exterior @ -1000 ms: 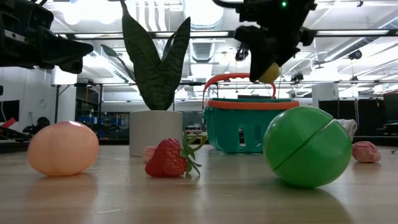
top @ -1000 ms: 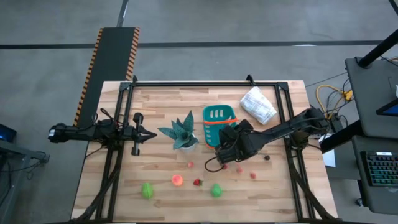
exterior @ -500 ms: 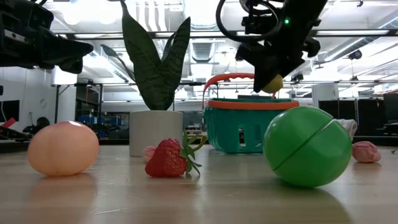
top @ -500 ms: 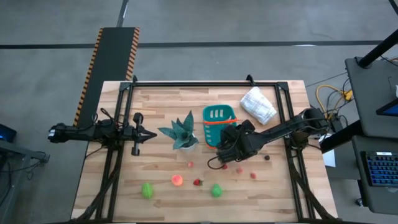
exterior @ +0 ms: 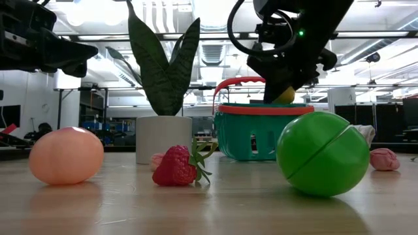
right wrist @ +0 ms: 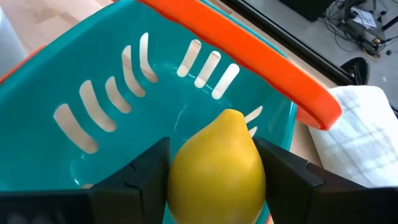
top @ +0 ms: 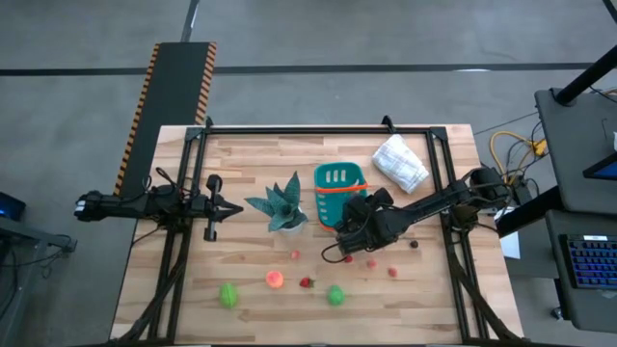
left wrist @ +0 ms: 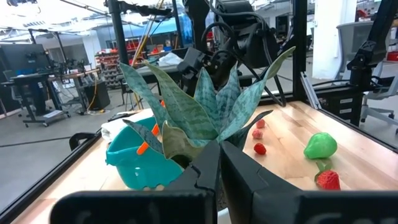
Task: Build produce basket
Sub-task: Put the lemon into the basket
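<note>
The teal basket with its orange band and handle stands on the table at mid-back, between the plant and the white cloth. My right gripper hangs over the basket's near rim, shut on a yellow toy lemon. In the low view the lemon sits just above the orange band. Other produce lies on the near half of the table: a green piece, an orange one, a strawberry and another green one. My left gripper waits shut at the table's left. My right gripper pinches the lemon by its two opposite sides between the two fingers. The fingers slant down toward the basket from the table's near right. The lemon is lifted clear, its pointed end aimed into the basket's opening.
A teal spiky plant in a white pot stands just left of the basket. A folded white cloth lies at the back right. Small red and pink pieces lie below my right arm.
My right gripper has come down toward the basket with the lemon, from about the height of the handle's top to just above the orange band, rolling a little on the way. The lemon stays in the hold.
</note>
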